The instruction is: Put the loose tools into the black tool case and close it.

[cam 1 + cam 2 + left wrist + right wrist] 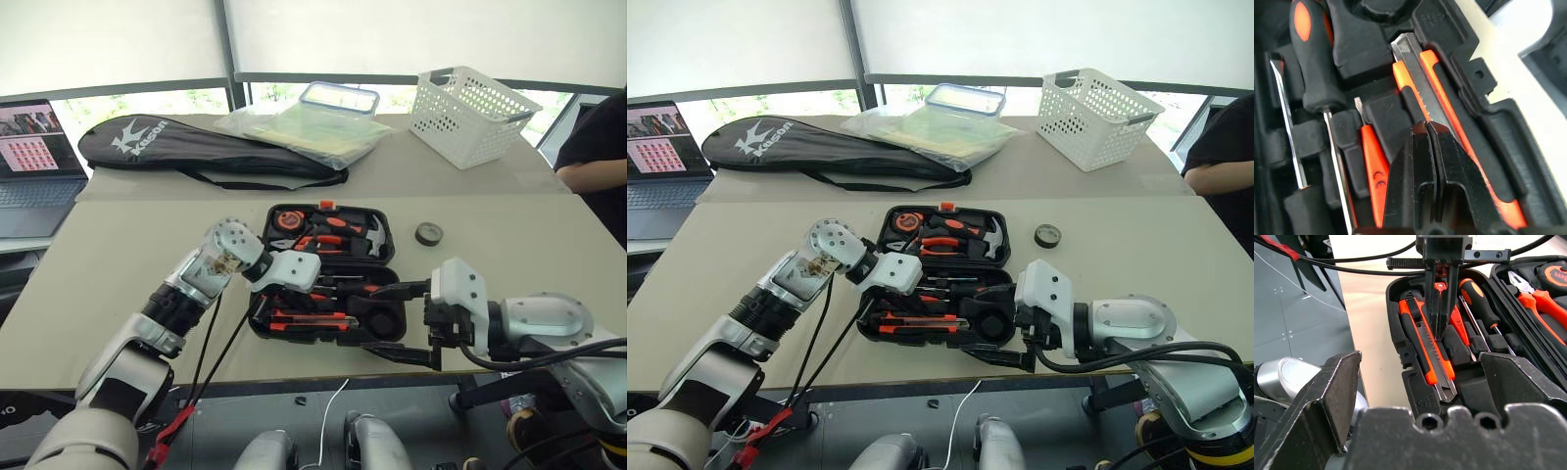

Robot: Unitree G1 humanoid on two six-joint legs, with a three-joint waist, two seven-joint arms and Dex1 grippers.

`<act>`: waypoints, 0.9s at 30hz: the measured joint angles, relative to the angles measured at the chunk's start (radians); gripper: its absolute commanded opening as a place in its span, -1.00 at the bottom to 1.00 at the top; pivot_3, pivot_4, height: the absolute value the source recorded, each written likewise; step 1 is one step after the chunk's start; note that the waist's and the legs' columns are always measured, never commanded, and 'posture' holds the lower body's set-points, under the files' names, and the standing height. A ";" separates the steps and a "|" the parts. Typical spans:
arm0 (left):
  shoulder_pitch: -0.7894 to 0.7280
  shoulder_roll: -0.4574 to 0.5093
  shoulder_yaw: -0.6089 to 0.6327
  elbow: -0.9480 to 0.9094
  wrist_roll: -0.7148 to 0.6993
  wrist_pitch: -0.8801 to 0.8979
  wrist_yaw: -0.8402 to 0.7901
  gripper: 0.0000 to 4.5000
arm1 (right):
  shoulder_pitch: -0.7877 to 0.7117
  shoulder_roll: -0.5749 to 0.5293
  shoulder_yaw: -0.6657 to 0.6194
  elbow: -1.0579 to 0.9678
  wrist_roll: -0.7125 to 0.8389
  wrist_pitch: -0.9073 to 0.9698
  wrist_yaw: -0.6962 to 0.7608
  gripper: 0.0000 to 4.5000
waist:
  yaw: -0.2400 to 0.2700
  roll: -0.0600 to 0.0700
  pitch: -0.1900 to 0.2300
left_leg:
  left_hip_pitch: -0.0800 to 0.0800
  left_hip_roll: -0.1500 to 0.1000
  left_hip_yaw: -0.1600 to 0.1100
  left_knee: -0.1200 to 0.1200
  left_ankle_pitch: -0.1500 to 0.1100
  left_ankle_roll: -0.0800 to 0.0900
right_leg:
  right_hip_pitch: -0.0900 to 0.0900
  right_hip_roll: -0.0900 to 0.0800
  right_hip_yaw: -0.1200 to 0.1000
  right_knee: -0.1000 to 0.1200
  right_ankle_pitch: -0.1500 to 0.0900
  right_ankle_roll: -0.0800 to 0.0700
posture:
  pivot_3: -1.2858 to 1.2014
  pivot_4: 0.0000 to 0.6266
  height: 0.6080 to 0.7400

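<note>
- L gripper (1441, 308): fingers pinched together, nothing between them, tips down on the orange-and-black utility knife (1435, 93) in the near half of the black tool case (328, 274). Cannot tell if the tips press it or just touch.
- R gripper (407, 321): fingers spread wide, holding nothing, level w/ the case's near right corner, one finger beside the rim, the other at the table edge.
- Knife lies in its slot along the case's near edge, blade end toward the R gripper.
- Next to it in the same half: small slim red screwdriver (1374, 166), then two black-and-orange screwdrivers (1315, 63), all seated in slots.
- Case is open flat on the table (118, 264); far half holds pliers (318, 242), hammer (372, 235), tape measure (287, 217).
- Small black tape roll (428, 233) sits loose on the table, right of the case, apart from it.
- Further back: black racket bag (196, 147), white basket (470, 113), clear lidded box (338, 98) on plastic bags (304, 127); laptop (34, 166) far left.
- Person's arm (593, 157) at the right edge.
</note>
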 measured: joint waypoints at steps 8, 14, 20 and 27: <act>0.026 0.004 0.022 -0.014 0.001 0.002 0.019 -0.96 | 0.002 0.000 0.000 -0.001 0.000 0.000 -0.002 1.00 | 0.000 0.000 0.000 | 0.003 0.000 0.000 0.000 0.000 0.000 | 0.002 0.000 0.001 0.003 -0.002 0.004 | 0.03 -0.52 1.00; 0.069 0.083 0.172 -0.175 -0.210 0.288 -0.021 -0.18 | 0.023 -0.019 -0.076 0.044 0.001 0.001 -0.003 1.00 | -0.016 -0.001 0.001 | -0.007 0.000 0.001 0.004 0.001 -0.001 | -0.010 0.001 0.000 0.007 0.000 0.000 | 0.03 -0.52 1.00; 0.141 0.184 0.498 -0.351 -0.438 0.491 0.083 0.82 | 0.067 -0.105 -0.275 0.171 0.033 0.026 0.026 1.00 | -0.020 0.000 0.001 | -0.007 0.000 0.001 -0.002 0.000 -0.002 | -0.012 0.001 -0.001 0.006 0.000 0.000 | 0.03 -0.52 1.00; 0.287 0.309 0.672 -0.509 -0.630 0.715 0.166 0.98 | -0.064 -0.160 -0.241 0.470 -0.091 -0.057 0.060 1.00 | -0.028 0.000 0.002 | -0.002 -0.001 0.006 -0.002 0.001 -0.003 | -0.009 0.000 0.003 0.004 0.000 0.000 | 0.03 -0.52 1.00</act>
